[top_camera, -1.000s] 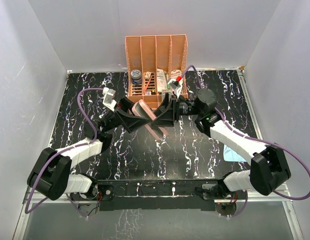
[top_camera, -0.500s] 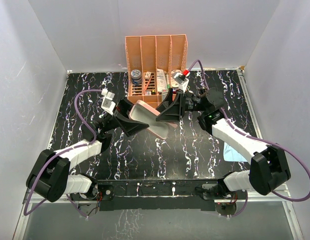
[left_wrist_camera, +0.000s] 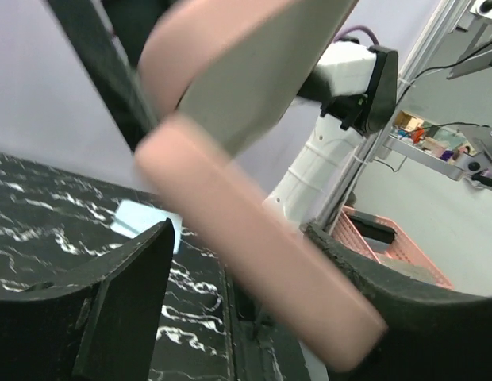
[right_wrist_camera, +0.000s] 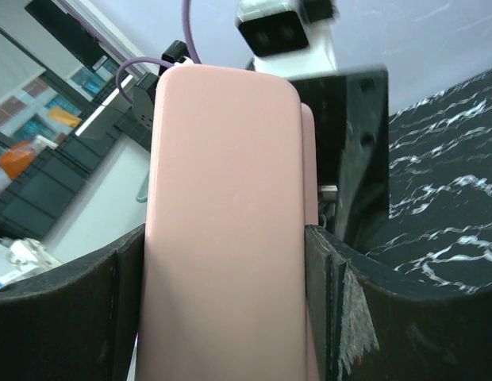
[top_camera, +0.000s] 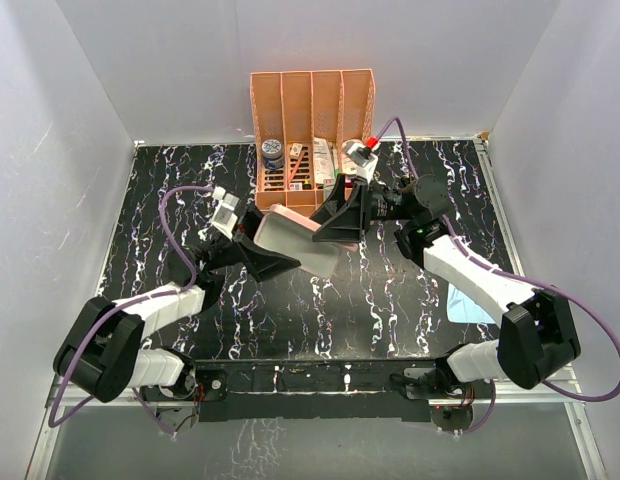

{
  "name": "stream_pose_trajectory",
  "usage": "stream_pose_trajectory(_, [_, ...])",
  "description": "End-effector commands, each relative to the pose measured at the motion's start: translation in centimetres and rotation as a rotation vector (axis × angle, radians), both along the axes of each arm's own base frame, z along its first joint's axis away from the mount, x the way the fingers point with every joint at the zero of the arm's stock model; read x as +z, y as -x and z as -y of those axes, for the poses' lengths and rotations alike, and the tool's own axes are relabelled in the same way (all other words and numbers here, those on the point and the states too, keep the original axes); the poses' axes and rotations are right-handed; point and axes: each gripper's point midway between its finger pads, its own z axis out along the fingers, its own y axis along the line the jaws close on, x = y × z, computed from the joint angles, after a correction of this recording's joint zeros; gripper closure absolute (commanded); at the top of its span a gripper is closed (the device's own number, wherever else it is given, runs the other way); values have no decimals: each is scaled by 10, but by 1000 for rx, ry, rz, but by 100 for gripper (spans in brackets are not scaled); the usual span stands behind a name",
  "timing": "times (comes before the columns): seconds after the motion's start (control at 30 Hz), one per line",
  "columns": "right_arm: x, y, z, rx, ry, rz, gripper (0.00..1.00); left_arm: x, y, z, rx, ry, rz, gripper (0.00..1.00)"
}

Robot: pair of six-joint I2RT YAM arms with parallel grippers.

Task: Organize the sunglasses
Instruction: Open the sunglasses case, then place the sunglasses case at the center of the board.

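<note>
**Item: pink glasses case, held off the desk between two arms**

Location: just toward 12 o'clock from the middle of the black marbled desk (top_camera: 390,310), in front of the orange file rack (top_camera: 312,100) at 12 o'clock.

Condition: the pink case (top_camera: 298,240) is tilted and clear of the desk. In the left wrist view it seems to gape, with a grey lining showing between two pink halves.

Right gripper (top_camera: 328,225): reaches in from 2 o'clock and is clamped across the width of the case, with a finger against each side. It probably serves as the steady holder.

Left gripper (top_camera: 280,262): comes in from 8 o'clock with its jaws apart around one pink half. A gap shows on one side, so it is not clamped. It looks placed to work the lid.

Sunglasses: not visible in any view (whether they are inside the case cannot be told).

Also present: a light blue cloth (top_camera: 465,305), flat on the desk at 4 o'clock, well apart from the case.
</note>
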Motion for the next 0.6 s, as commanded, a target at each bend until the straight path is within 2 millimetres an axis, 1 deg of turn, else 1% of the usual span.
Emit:
stream_pose_trajectory(0.0, [60,12,6,-23,-145,226,100,-7,19,-1,-46,-3,108,39])
stream_pose_trajectory(0.13, [60,13,7,-22,-144,227,100,-7,19,-1,-44,-3,108,39])
stream_pose_trajectory(0.2, [59,13,7,-20,-137,226,100,-9,16,-2,-32,0,97,35])
stream_pose_trajectory(0.27, [55,11,7,-28,-125,222,100,-11,11,-2,-6,6,76,31])
stream_pose_trajectory(0.37, [48,6,7,-51,-91,218,100,-17,-1,-5,42,-3,35,29])
stream_pose_trajectory(0.43, [39,-1,7,-85,-56,223,100,-23,-13,-8,87,-16,-6,28])
stream_pose_trajectory(0.47, [34,-5,8,-102,-33,216,100,-28,-23,-12,131,-20,-40,27])
stream_pose_trajectory(0.5, [28,-10,8,-123,-15,226,100,-33,-36,-16,188,-23,-79,27])
stream_pose_trajectory(0.57, [17,-17,9,-160,24,218,100,-46,-66,-32,348,-26,-166,26])
